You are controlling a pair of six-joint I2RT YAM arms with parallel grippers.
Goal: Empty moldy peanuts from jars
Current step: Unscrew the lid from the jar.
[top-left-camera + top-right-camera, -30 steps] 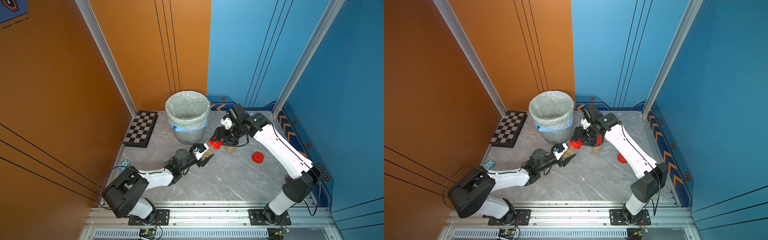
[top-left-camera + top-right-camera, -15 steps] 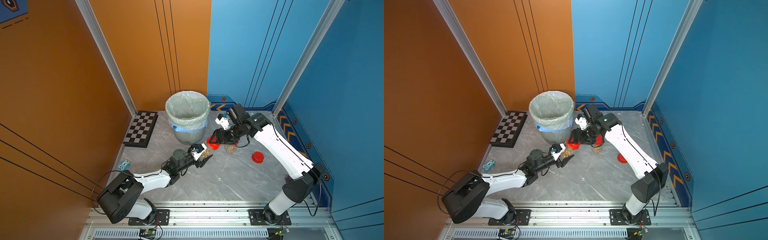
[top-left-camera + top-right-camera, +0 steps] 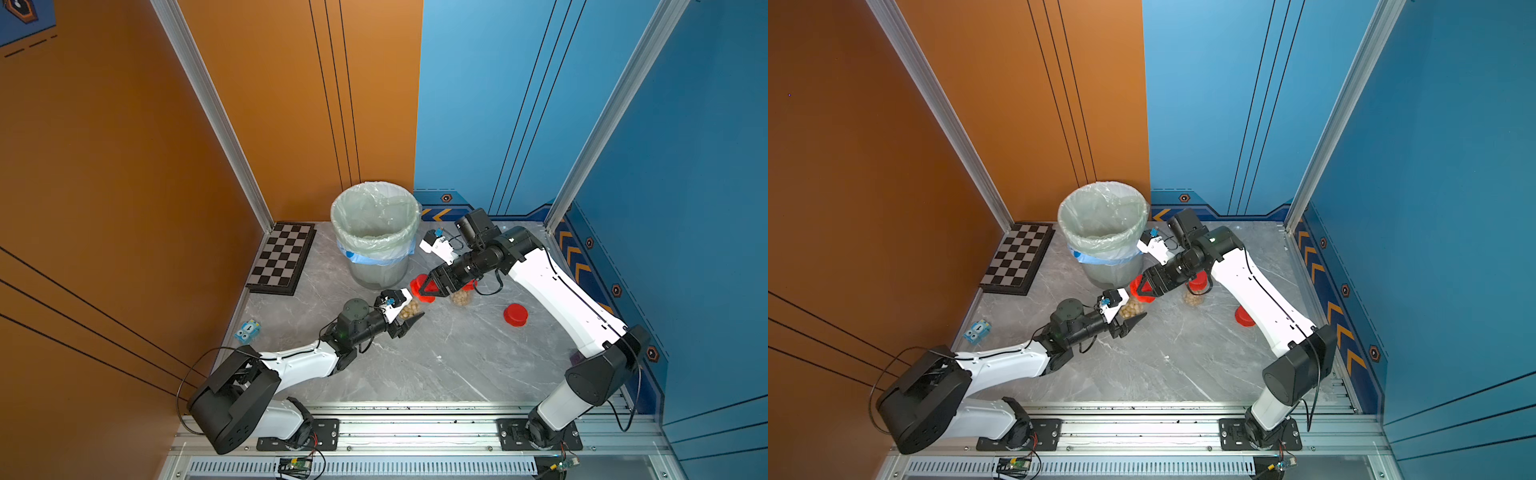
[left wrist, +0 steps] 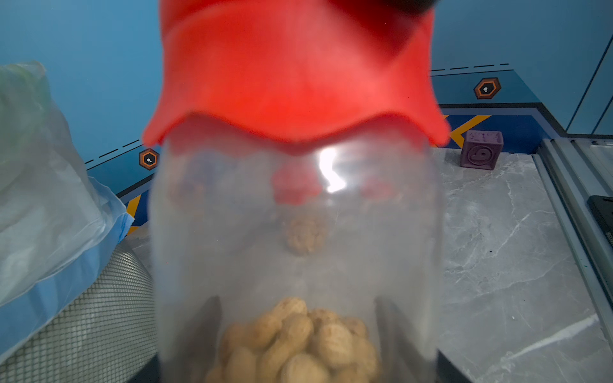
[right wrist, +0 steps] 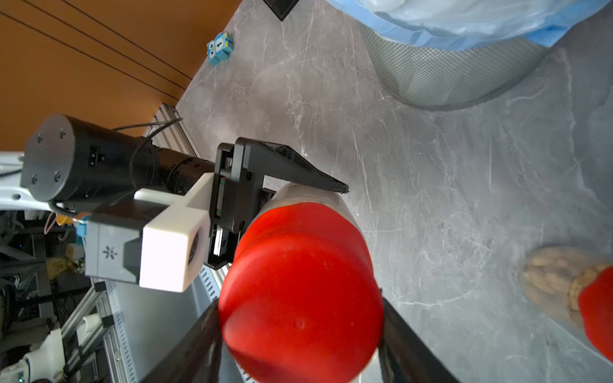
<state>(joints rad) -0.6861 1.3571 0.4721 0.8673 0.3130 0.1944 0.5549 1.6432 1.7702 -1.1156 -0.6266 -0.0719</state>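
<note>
A: Where's the held jar [image 4: 232, 248]?
B: Just in front of the bin [image 3: 376, 272] — the left fingers [image 5: 292, 165] clamp its clear body, peanuts [image 4: 298, 345] heaped at the end they hold.
A: Its lid [image 5: 298, 298]?
B: Red, still on. The right fingers [image 5: 411, 351] stand close against both its sides; whether they squeeze I can't tell.
A: Other containers?
B: A second jar [image 3: 460, 298] stands on the bench [image 3: 436, 365], also before the bin but toward the robot's right, lidded, peanuts inside; the right arm [image 3: 478, 262] covers much of its lid in both top views. A pale bag [image 3: 374, 245] lines the bin — its bottom I can't make out.
A: And around them?
B: A third red lid [image 3: 515, 314] sits beyond the second jar, farther from the bin; a chessboard [image 3: 282, 257] lies flat at the bin's left; a small blue block [image 3: 248, 330] sits well away from the bin, by the orange wall.
</note>
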